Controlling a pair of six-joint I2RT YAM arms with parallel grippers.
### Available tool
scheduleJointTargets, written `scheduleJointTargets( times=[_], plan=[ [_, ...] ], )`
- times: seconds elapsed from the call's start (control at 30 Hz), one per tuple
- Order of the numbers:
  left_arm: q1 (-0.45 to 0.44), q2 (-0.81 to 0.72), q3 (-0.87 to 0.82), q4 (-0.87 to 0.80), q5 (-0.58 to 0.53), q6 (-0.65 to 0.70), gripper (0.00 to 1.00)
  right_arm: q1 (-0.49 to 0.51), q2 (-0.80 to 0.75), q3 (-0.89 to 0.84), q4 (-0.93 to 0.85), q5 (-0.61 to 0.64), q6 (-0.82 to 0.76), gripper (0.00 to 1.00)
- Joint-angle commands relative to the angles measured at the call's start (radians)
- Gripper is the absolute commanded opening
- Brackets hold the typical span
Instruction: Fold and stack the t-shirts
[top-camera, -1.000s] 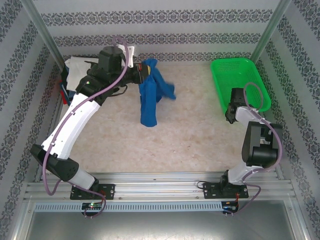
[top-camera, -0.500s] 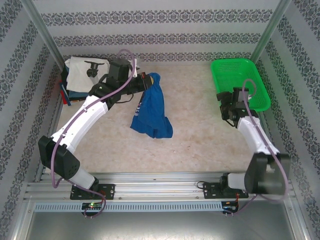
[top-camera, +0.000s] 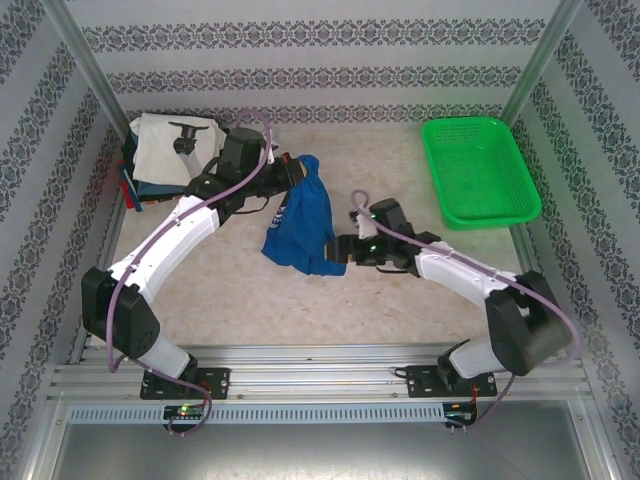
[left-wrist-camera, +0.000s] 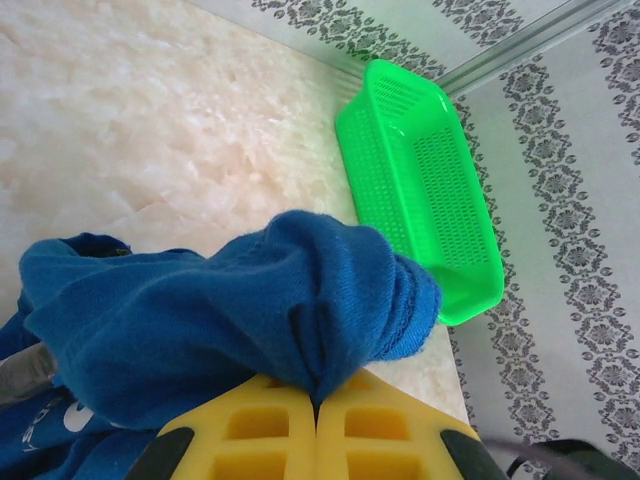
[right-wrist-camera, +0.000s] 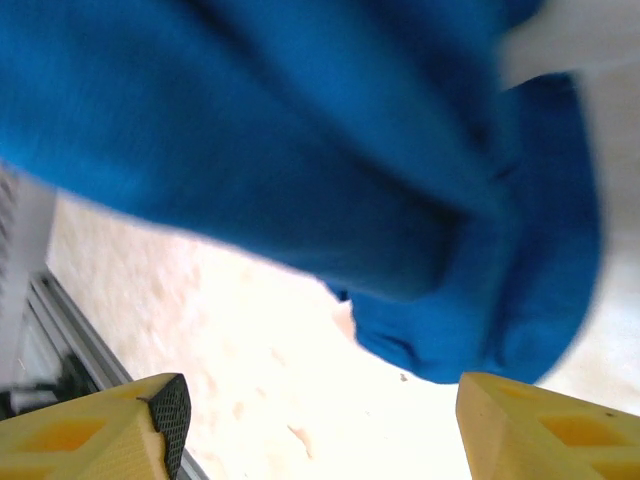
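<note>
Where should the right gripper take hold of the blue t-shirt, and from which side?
Probably at the free lower edge of the blue t-shirt, coming from the right. The left gripper pinches the top, so the cloth hangs bunched, its bottom nearest the open right gripper.

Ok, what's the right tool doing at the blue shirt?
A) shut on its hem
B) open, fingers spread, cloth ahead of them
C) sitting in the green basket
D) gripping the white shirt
B: the right wrist view shows the right tool with fingers wide apart, the blue shirt ahead of them.
</note>
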Motion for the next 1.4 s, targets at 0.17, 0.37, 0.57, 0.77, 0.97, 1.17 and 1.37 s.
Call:
scheduleJointTargets(
  times=[0.17,0.37,0.57,0.77,0.97,1.17,1.37],
  plan=[
    [0.007,-0.02,-0.048,0.049,-0.02,-0.022,0.0,0.043,0.139,0.133,0.048,0.089,-0.174,0.66],
    [0.008,-0.027,-0.058,0.046,-0.029,-0.022,0.0,0.055,0.218,0.195,0.04,0.111,-0.198,0.57],
    [0.015,-0.024,-0.05,0.044,-0.026,-0.016,0.0,0.054,0.236,0.218,0.057,0.159,-0.19,0.19],
    [0.037,0.002,0.068,0.019,-0.007,0.038,0.0,-0.013,0.117,0.237,0.082,0.146,-0.115,0.0],
    [0.037,0.072,0.327,-0.043,-0.015,0.174,0.0,-0.162,-0.049,0.322,0.045,0.034,-0.042,0.0],
    [0.037,0.16,0.543,0.015,0.017,0.197,0.0,-0.315,-0.15,0.458,0.004,-0.15,0.018,0.0],
    [0.037,0.324,0.841,0.043,0.071,0.151,0.0,-0.447,-0.145,0.662,-0.003,-0.379,0.133,0.0]
  ],
)
